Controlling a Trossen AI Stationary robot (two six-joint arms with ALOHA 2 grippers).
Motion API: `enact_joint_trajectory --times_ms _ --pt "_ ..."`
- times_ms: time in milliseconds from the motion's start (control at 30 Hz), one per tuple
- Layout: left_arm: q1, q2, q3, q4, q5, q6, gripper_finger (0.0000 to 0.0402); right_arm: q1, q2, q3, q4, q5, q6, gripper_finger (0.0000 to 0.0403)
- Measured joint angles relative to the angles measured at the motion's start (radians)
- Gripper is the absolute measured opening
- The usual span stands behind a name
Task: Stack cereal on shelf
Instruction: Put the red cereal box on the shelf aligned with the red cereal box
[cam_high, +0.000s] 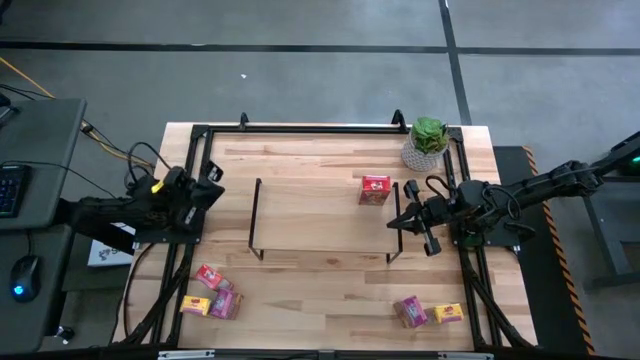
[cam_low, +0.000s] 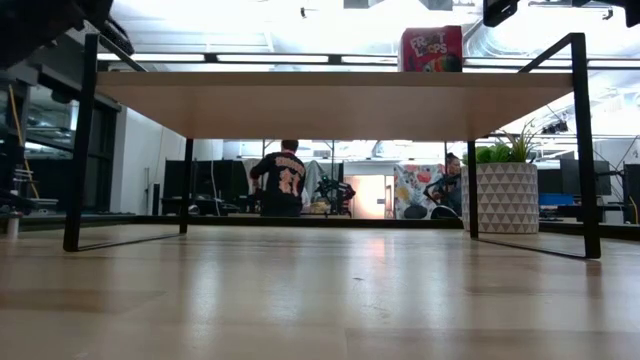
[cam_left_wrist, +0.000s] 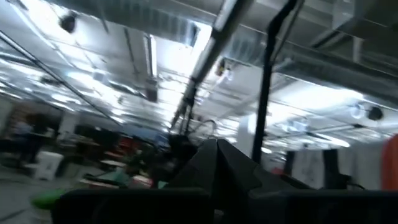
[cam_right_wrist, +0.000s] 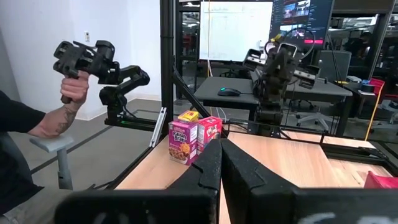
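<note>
The shelf (cam_high: 320, 220), a light-wood board on black wire legs, stands mid-table. One red cereal box (cam_high: 375, 189) stands upright on its far right part and shows on top of the board in the low view (cam_low: 431, 48). A red (cam_high: 207, 275), a yellow (cam_high: 195, 305) and a pink box (cam_high: 226, 302) lie near the table's near left corner. A pink (cam_high: 410, 312) and a yellow box (cam_high: 448, 313) lie near the near right corner. My right gripper (cam_high: 405, 218) is shut and hovers at the shelf's right end. My left gripper (cam_high: 212, 185) is shut at the table's left edge and holds nothing.
A potted green plant (cam_high: 428, 140) stands at the far right corner, just beyond the red box. Bare wood lies in front of the shelf between the two groups of boxes. In the right wrist view, a person's hand (cam_right_wrist: 74, 87) holds a handle device beyond the table's left side.
</note>
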Motion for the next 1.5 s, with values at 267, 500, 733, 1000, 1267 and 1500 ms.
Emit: enact_joint_trajectory --times_ms 267,500,733,1000,1267,1500 --pt "-0.077 0.172 0.088 0.008 0.035 0.073 0.0005 0.0 0.0 0.0 -0.002 0.0 -0.011 0.0" --pt "-0.143 0.337 0.149 0.009 0.025 0.111 0.0072 0.0 0.0 0.0 -0.005 0.001 -0.011 0.0" --pt "-0.21 0.449 0.184 0.006 0.05 0.104 0.0195 0.0 0.0 0.0 -0.012 0.001 -0.008 0.0" --pt "-0.33 0.543 0.272 -0.006 0.223 0.134 0.0296 0.0 0.0 0.0 -0.012 0.001 -0.008 0.0" --pt "-0.525 0.653 0.541 -0.586 -0.014 0.177 0.0303 0.0 0.0 0.0 -0.02 0.002 -0.007 0.0" --pt "-0.743 0.831 0.833 -1.204 -0.376 -0.1 0.0303 0.0 0.0 0.0 -0.035 0.03 -0.007 0.0"
